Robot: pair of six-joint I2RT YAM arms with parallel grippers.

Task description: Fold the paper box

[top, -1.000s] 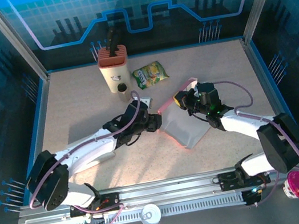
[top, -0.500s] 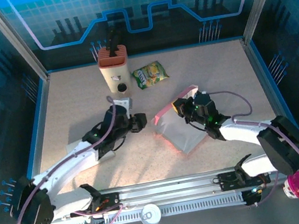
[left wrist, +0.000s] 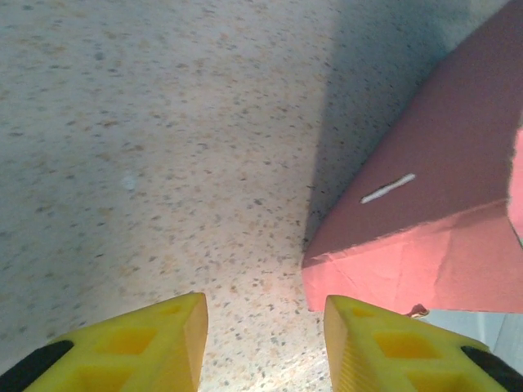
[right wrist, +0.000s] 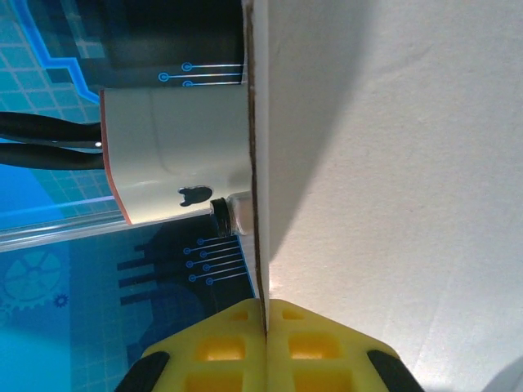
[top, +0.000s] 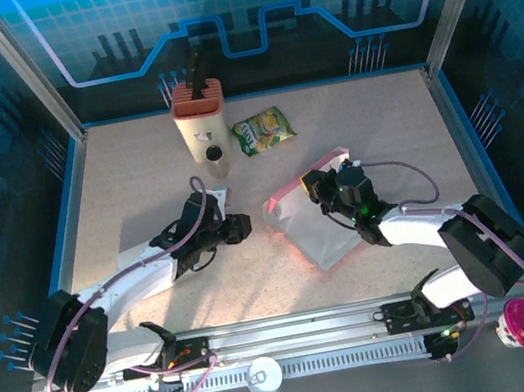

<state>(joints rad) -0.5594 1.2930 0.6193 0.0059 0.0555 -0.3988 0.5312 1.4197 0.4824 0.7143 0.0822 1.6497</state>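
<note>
**Right wrist view: box edge pinched, panel mostly cut off**

Right wrist camera shows the right gripper (right wrist: 265, 317) clamped on the thin edge of the flat pink-and-white paper box (top: 321, 231), whose white panel runs out of frame. From above, the box lies on the speckled beige tabletop (top: 137, 177) right of centre, its pink far edge seemingly lifted. The left gripper (left wrist: 265, 327) hovers just left of the box's pink corner, its yellow fingers parted over bare table with nothing held.

The left arm (top: 144, 273) and the right arm (top: 417, 222) are white with black joints. Thin purple cables (top: 196, 181) loop along them. The fingers (left wrist: 155, 339) are yellow blocks with square holes and black ends
</note>
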